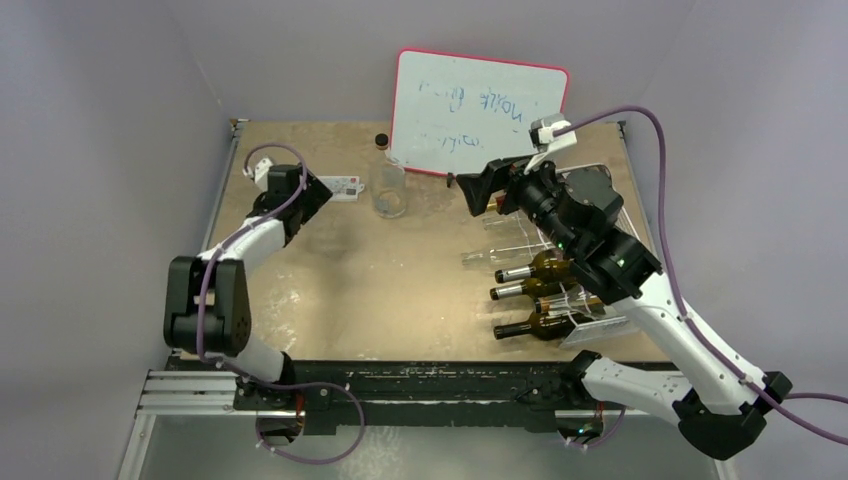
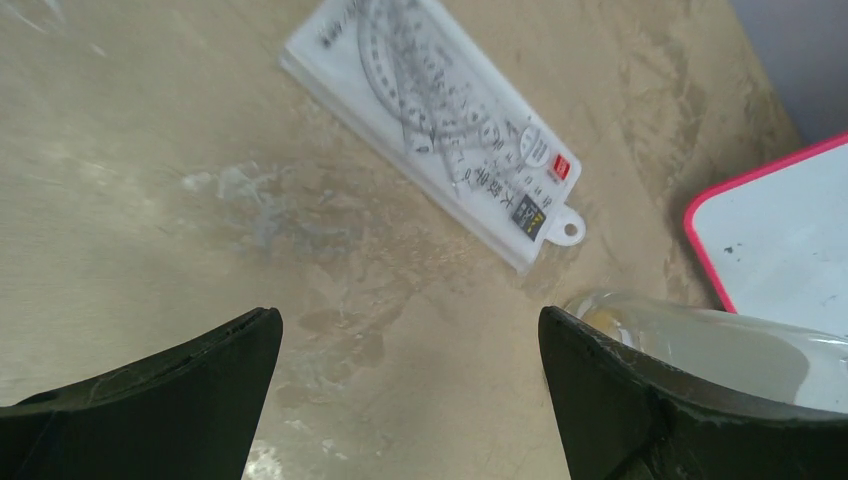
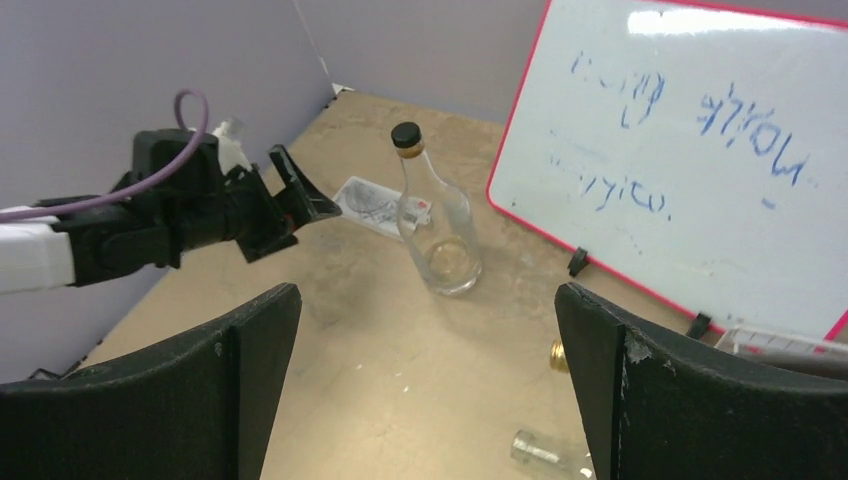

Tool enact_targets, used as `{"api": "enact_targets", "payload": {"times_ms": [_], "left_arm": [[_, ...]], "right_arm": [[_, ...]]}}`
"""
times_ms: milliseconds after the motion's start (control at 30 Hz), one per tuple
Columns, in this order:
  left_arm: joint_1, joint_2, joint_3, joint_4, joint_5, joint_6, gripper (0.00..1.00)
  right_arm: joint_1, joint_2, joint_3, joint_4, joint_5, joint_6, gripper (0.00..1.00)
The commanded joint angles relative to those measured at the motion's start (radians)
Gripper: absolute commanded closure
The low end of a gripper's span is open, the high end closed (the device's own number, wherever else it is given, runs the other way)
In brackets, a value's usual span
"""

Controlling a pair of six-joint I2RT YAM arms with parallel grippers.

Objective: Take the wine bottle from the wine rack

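**Top external view.** The whiteboard (image 1: 480,105) stood at the far edge of the table (image 1: 420,290). In front of its right end, toward the arm bases, a dark wine bottle (image 1: 545,325) and two like it lay side by side on the wine rack (image 1: 592,322). The right gripper (image 1: 478,192) hung just in front of the whiteboard's lower edge, fingers spread and holding nothing, apart from the rack. The left gripper (image 1: 318,195) sat off the whiteboard's left end, beyond an upright clear bottle (image 1: 388,188).

**Left wrist view.** The fingers (image 2: 180,395) stood wide apart over bare table, pinching nothing. A protractor pack (image 2: 450,170) lay to the left of the whiteboard's red corner.

**Right wrist view.** The spread fingers (image 3: 690,400) framed the clear bottle left of the whiteboard. Only two bottle mouths showed, below the whiteboard's lower edge.

**Step in hand.** The reach for the rack appeared not yet begun. Done well, the right gripper would swing away from the whiteboard toward the rack and straddle one bottle squarely across its body. It would close firmly on the smooth glass, then lift the bottle clear of the wire cradle before drawing it away, without nudging its neighbours.
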Motion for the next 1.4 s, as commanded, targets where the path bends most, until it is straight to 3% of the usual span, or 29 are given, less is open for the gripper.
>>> {"api": "enact_targets", "payload": {"times_ms": [0,233,433,500,700,833,900,1033,1233,1367], "left_arm": [[0.032,0.125,0.019,0.159,0.175,-0.192,0.0],[0.055,0.413,0.146,0.311,0.225,-0.26,0.0],[0.066,0.695,0.483,0.356,0.307,-0.266,0.01],[0.068,0.709,0.547,0.334,0.3,-0.237,0.0],[0.072,0.435,0.486,0.253,0.212,-0.056,0.0],[0.071,0.23,0.446,0.132,0.09,0.076,0.0],[0.072,0.153,0.417,0.133,0.042,0.056,0.0],[0.084,0.04,0.452,0.14,0.132,0.053,0.0],[0.084,-0.138,0.398,0.162,0.082,0.18,0.0],[0.079,-0.173,0.399,0.167,0.158,0.182,0.0]], "right_arm": [[0.002,-0.024,-0.007,-0.041,0.085,0.15,0.0],[0.002,0.016,0.116,-0.219,0.137,0.191,0.0],[0.002,-0.018,0.133,-0.273,0.093,0.077,0.0],[0.002,-0.044,0.113,-0.263,0.074,0.041,0.0],[0.002,-0.092,0.053,-0.253,0.114,-0.064,0.0],[0.002,0.009,0.131,-0.322,0.134,-0.202,0.0],[0.002,0.065,0.179,-0.367,0.129,-0.249,0.0],[0.002,0.151,0.215,-0.384,0.109,-0.323,0.0],[0.003,0.253,0.213,-0.422,0.113,-0.397,0.0],[0.002,0.304,0.2,-0.448,0.126,-0.476,0.0]]}}
